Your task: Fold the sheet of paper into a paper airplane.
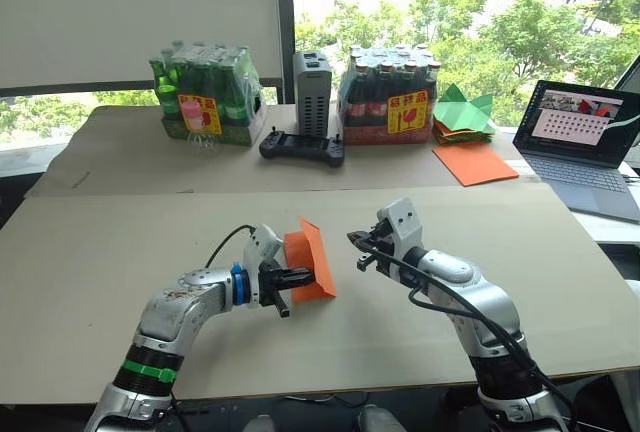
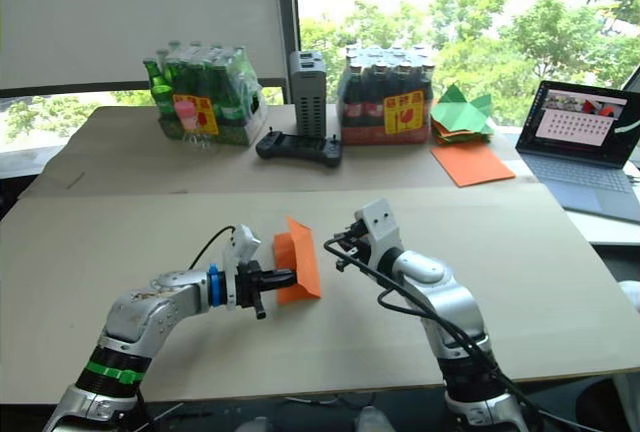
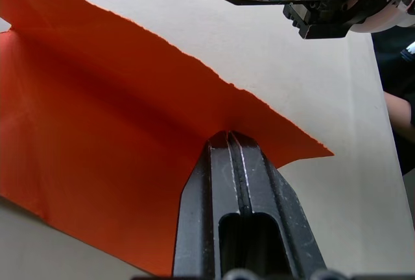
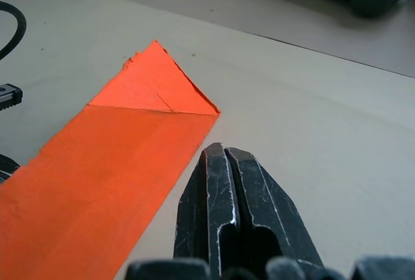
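The sheet of paper [image 1: 312, 252] is bright orange, folded along its length, with one corner turned down into a point [image 4: 155, 82]. It stands on edge, lifted off the cardboard-covered table [image 1: 120, 252]. My left gripper [image 1: 306, 275] is shut on the sheet's lower edge, its fingertips [image 3: 228, 145] pinching the fold. My right gripper [image 1: 357, 242] is shut with nothing in it. It hovers just to the right of the sheet, its fingertips [image 4: 224, 157] a short gap from the folded corner. The paper airplane is this sheet, still being folded.
At the table's far side stand two shrink-wrapped bottle packs [image 1: 205, 92] [image 1: 388, 92], a grey box [image 1: 311, 92] and a black controller [image 1: 301, 145]. A stack of green paper shapes [image 1: 462, 112], a bigger orange sheet [image 1: 474, 162] and a laptop [image 1: 585, 142] lie far right.
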`<action>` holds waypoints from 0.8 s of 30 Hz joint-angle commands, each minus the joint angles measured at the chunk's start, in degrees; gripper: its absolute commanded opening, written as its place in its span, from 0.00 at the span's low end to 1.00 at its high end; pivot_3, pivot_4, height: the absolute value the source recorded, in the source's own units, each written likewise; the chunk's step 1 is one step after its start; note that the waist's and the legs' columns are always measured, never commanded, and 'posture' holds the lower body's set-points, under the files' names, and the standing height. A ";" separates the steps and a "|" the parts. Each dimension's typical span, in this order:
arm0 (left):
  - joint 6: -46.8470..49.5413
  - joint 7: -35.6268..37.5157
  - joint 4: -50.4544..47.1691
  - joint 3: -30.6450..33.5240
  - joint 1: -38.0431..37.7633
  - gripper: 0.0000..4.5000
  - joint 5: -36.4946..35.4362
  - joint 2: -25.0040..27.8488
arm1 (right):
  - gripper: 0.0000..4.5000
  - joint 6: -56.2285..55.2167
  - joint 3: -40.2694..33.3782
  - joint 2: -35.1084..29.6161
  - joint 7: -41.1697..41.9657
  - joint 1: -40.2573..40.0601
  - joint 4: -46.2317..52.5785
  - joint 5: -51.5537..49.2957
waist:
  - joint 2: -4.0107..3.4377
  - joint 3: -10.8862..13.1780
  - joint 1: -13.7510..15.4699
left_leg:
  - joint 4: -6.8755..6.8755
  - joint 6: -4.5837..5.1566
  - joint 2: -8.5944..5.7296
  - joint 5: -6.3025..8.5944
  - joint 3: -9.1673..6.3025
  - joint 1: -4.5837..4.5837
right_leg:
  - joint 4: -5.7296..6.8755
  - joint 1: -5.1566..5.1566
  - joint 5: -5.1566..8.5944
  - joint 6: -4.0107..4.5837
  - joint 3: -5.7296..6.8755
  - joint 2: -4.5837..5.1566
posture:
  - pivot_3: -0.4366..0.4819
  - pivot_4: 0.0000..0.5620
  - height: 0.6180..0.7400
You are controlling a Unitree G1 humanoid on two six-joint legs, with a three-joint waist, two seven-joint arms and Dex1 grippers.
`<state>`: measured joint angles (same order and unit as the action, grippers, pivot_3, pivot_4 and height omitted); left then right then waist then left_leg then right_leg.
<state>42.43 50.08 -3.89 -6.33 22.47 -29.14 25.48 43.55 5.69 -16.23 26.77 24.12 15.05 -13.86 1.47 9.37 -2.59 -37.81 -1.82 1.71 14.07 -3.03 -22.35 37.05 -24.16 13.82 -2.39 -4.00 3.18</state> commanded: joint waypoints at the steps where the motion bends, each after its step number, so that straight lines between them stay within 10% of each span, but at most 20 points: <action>1: -1.26 0.34 -0.05 -0.77 1.61 0.00 0.69 -0.46 | 0.00 -0.91 -1.73 0.63 -0.87 0.13 3.30 -1.46 | 0.00 0.00 0.00 | 0.00 0.00 0.00 0.00 0.00 0.00 | 0.00 0.00 0.00 0.00 0.00 0.00 | 0.48 0.27 1.00; 24: -6.49 3.24 7.52 -5.24 4.79 0.00 6.88 -1.83 | 0.00 1.30 4.53 -3.46 6.68 -2.94 13.87 -9.61 | 0.00 0.00 -0.04 | -0.01 0.00 -0.01 0.00 -0.01 0.00 | 0.00 0.00 0.00 0.00 0.00 -0.01 | 0.48 0.27 1.00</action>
<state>37.36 52.53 4.39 -11.80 26.99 -22.40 23.54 44.44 10.51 -19.37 32.63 20.95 25.75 -21.85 1.47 9.37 -2.63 -37.81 -1.82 1.71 14.07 -3.04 -22.35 37.05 -24.16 13.82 -2.39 -4.00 3.17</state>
